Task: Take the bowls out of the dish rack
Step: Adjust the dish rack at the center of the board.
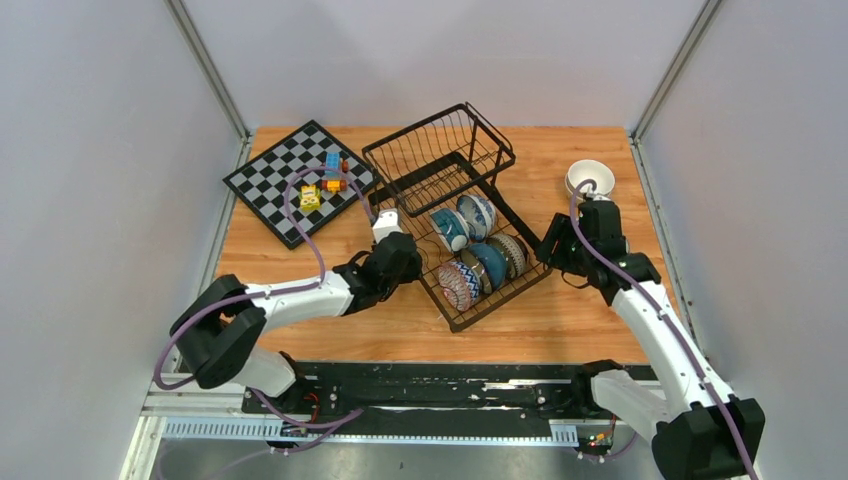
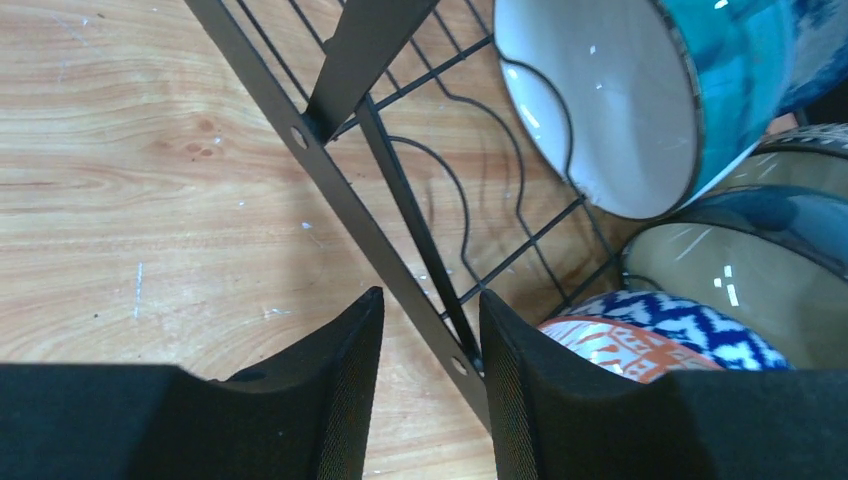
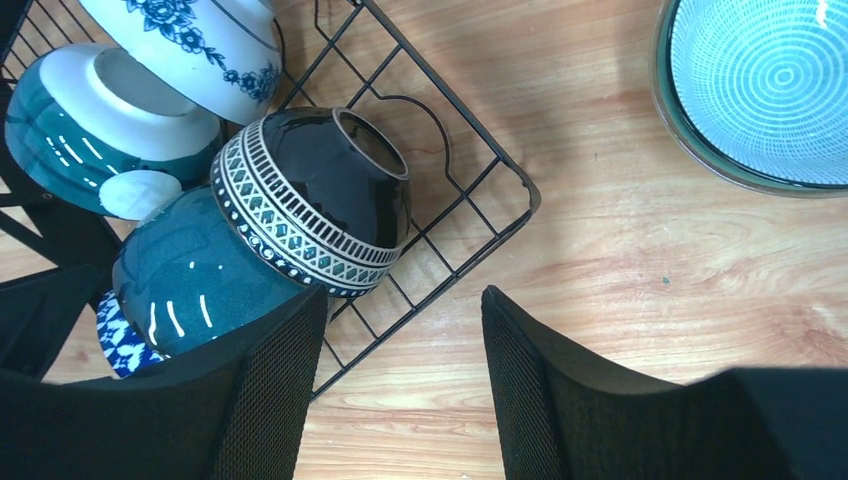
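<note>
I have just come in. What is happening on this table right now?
Round ceramic bowls are being unloaded from a black wire dish rack; five lie in it. The left gripper stands open astride the rack's left rim, holding nothing. The right gripper is open and empty beside the rack's right edge. A pale bowl sits on the wooden table beyond it.

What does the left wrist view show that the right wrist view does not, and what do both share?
Only left wrist: the orange-patterned bowl, and a side bar of the dish rack between the fingers of the left tool. Only right wrist: the floral bowl, a ringed pale-blue bowl outside the rack. Both: rack wires, table, the black banded bowl, teal bowl, blue-white patterned bowl.
</note>
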{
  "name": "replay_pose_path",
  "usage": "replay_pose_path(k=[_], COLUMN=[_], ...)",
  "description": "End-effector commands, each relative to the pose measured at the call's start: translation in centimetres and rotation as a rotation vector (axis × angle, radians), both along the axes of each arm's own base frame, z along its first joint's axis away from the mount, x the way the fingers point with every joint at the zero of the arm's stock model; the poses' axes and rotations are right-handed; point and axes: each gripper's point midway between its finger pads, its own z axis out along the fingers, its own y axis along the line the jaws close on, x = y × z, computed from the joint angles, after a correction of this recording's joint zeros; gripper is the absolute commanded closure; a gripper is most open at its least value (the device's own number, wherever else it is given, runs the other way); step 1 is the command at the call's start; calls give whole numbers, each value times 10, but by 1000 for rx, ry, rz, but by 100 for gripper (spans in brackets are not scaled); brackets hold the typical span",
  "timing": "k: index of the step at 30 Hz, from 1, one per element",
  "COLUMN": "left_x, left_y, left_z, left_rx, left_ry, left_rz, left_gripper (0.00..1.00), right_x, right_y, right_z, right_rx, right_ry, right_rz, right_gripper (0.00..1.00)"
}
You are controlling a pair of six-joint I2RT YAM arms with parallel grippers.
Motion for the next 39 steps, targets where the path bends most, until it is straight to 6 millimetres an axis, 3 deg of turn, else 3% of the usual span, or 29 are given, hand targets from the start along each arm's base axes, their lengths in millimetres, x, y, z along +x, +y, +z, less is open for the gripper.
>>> replay_pose_path(k=[1,10,15,22,26,33,39], left_x=[9,41,54,61,70,98,111], left_y=[6,12,-2,-25,-31,-20,-15], left_z=[-5,5,13,8,7,12,15], left_rx=[89,188,205,210,247,260,308], left_ry=[-34,-110,-140,-130,-126,-135,-187], left_rz=[-10,-99,-183,-285,-327,-333,-489], left_gripper=[62,79,90,100,100,100,100], right_x=[3,2,-7,-19,-24,-32,-36], right_y=[9,13,14,19,21,22,21], right_z=[9,15,18,22,25,19,14], right_rx=[20,48,69,96,107,93,63], right_ry=[-55,-99,-126,-147,-162,-176,-184], right_rz=[47,52,61,87,101,120,137], right_gripper=[39,42,42,43,43,43,43])
